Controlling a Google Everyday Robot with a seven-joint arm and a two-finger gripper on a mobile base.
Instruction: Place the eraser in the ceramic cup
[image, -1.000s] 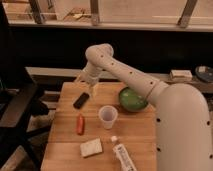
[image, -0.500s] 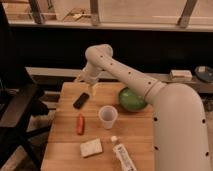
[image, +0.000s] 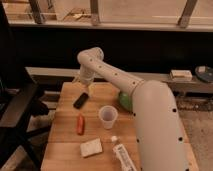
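Hovering gripper (image: 83, 84) just beyond eraser (image: 81, 100), grip open and empty; risked skidding that flat eraser aside, or tipping nearby cup (image: 108, 116).

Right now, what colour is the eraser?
The eraser is black, camera view; the gripper hangs near its far end.

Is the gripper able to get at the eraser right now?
Probably yes: the gripper hangs just behind the eraser, nothing between them, and the ceramic cup stands well aside.
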